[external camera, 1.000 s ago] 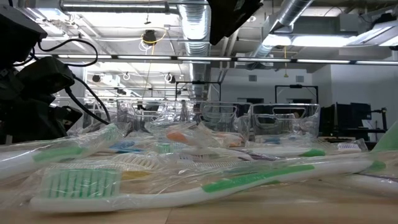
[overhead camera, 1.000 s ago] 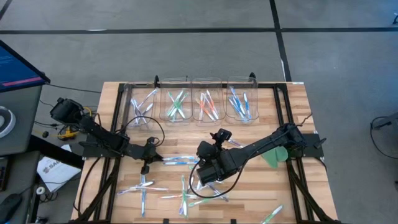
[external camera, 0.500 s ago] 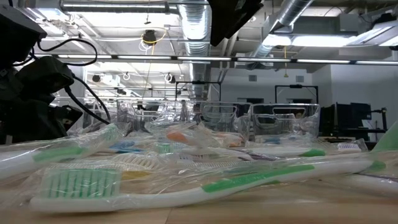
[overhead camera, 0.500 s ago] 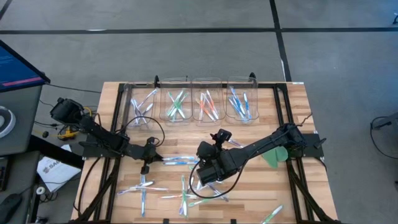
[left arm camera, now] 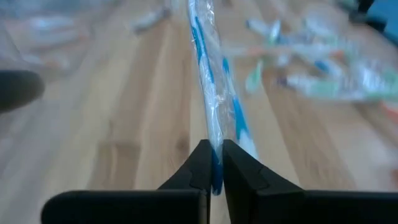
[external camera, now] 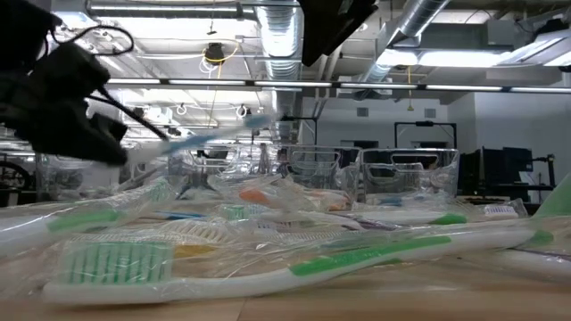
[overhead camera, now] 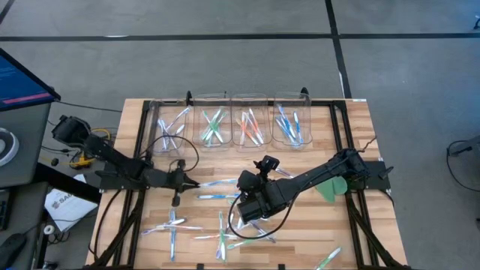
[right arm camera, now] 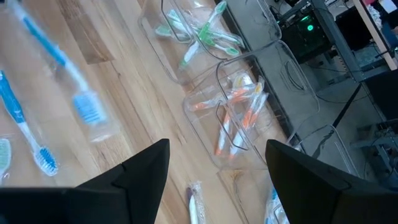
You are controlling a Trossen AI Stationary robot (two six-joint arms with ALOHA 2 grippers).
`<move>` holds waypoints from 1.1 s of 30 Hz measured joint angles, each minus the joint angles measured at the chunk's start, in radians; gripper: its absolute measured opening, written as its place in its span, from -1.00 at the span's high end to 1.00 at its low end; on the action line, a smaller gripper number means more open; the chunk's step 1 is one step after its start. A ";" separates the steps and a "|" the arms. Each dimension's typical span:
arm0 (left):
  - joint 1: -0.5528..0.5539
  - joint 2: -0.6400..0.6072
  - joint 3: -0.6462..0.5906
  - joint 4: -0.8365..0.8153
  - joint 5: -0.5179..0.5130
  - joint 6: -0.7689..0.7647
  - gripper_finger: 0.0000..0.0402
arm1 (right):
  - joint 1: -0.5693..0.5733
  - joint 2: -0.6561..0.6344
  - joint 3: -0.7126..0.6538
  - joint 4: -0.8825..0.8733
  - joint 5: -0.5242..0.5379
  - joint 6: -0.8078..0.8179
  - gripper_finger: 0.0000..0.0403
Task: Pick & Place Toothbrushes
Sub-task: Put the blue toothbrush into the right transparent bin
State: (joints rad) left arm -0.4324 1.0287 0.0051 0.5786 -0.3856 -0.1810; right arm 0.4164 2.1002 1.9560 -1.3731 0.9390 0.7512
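Wooden slatted table (overhead camera: 352, 225) on a grey floor (overhead camera: 225, 67). Left gripper (overhead camera: 182, 181), at centre left, is clenched on a blue toothbrush (left arm camera: 214, 112) lifted off the boards. Right gripper (overhead camera: 244, 216), at lower centre, has its fingers spread and empty above loose toothbrushes (overhead camera: 225, 236). Four clear bins (overhead camera: 229, 120) line the upper edge; ceiling pipes (external camera: 285, 36) show beyond.

Four clear bins (overhead camera: 249, 120), two arms, one green leaf-shaped piece (overhead camera: 331, 187), some two dozen toothbrushes (overhead camera: 225, 238).
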 joint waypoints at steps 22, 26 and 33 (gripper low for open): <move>-0.001 -0.237 0.000 0.006 0.011 0.102 0.95 | 0.202 -0.250 -0.015 -0.194 0.191 0.235 -0.29; -0.004 -0.237 0.000 0.005 0.017 0.100 0.95 | 0.241 -0.371 -0.156 -0.197 0.198 0.209 -0.29; -0.020 -0.237 0.000 0.006 0.017 0.104 0.95 | 0.335 -0.623 -0.651 -0.118 0.276 0.710 -0.29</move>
State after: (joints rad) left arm -0.4522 0.7921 0.0055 0.5841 -0.3682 -0.0774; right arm 0.7512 1.4770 1.3048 -1.4911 1.2154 1.4616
